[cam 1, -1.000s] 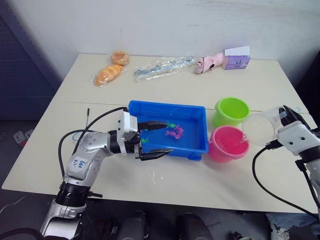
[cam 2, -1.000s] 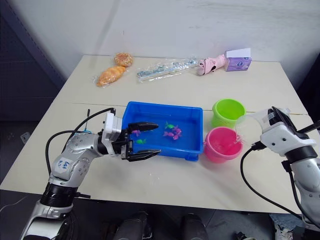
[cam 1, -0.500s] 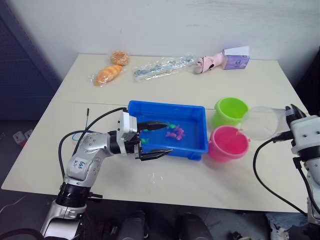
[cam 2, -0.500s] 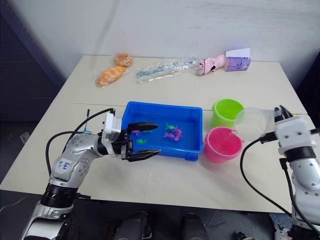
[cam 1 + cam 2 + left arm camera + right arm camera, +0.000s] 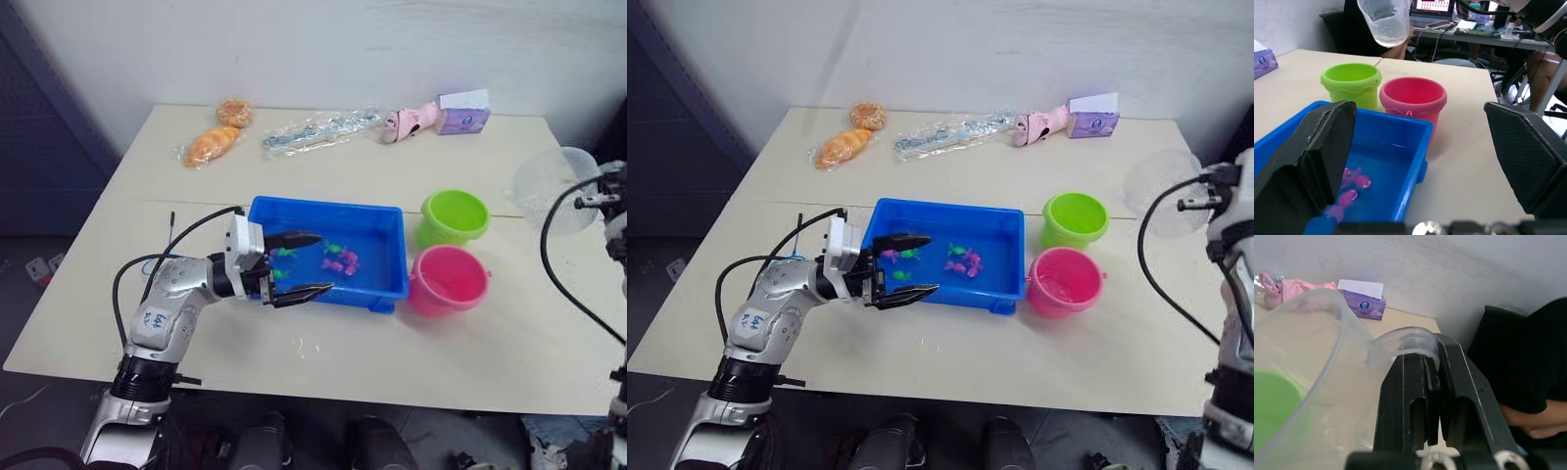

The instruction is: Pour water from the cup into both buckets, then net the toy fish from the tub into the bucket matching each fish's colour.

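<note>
Overhead, the clear cup (image 5: 545, 188) is gripped by its handle in the right gripper (image 5: 1431, 382), raised beside the green bucket (image 5: 454, 216) for pouring; the left gripper (image 5: 299, 265) is held spread over the blue tub (image 5: 390, 290).

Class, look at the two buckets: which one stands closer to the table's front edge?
The pink bucket. It stands in front of the lime green bucket, which sits farther back towards the wall.

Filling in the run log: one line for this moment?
right gripper: shut on cup, raised beside green bucket | left gripper: open at tub | fish in tub
</note>
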